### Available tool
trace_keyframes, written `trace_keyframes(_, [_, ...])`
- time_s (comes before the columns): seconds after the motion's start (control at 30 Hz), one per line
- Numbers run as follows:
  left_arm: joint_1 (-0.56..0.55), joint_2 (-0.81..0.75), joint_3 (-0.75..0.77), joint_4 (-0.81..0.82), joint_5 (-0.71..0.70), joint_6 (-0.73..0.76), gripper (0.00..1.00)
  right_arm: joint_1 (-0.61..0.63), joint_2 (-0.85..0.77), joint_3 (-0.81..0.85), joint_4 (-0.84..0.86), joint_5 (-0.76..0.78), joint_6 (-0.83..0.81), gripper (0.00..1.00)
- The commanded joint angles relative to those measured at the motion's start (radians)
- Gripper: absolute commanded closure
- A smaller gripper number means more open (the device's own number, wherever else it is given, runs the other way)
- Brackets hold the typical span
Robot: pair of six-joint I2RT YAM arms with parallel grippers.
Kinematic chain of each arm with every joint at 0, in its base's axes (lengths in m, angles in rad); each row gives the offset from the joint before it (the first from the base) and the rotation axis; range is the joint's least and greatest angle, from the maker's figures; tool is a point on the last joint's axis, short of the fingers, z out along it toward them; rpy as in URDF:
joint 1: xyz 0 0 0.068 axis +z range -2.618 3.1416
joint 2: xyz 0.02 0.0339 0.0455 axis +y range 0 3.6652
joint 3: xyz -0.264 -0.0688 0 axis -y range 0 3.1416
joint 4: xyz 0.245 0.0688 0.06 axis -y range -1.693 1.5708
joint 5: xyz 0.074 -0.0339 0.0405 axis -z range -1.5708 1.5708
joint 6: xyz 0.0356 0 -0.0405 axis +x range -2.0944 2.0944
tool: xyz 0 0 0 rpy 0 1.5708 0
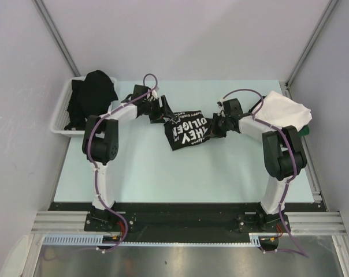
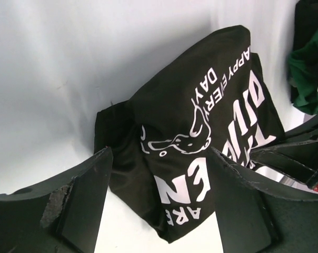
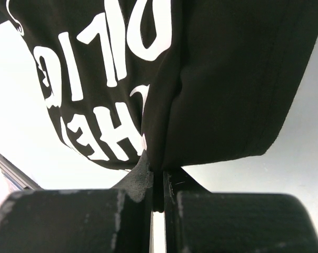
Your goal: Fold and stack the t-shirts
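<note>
While the right tool (image 3: 158, 183) pinches the lettered t-shirt (image 1: 189, 131) (arm outstretched), the left tool (image 2: 160, 192) hangs spread.

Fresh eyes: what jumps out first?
The black lettered t-shirt, bunched at mid-table. The right gripper is shut on its folded edge; the left gripper stands open at the other end. Black shirts sit in the basket far left; a white shirt lies far right.
</note>
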Motion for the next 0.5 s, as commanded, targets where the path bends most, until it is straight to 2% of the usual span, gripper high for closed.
trace_keyframes(0.0, [-0.003, 0.027, 0.0, 0.073, 0.052, -0.036, 0.24, -0.016, -0.033, 0.001, -0.005, -0.025, -0.026, 1.0])
trace_keyframes(0.33, [-0.016, 0.07, -0.022, 0.049, 0.042, -0.038, 0.29, -0.039, -0.034, 0.005, -0.021, -0.043, -0.038, 1.0])
trace_keyframes(0.47, [-0.028, 0.09, -0.029, 0.044, 0.038, -0.041, 0.38, -0.042, -0.031, 0.008, -0.022, -0.049, -0.043, 1.0])
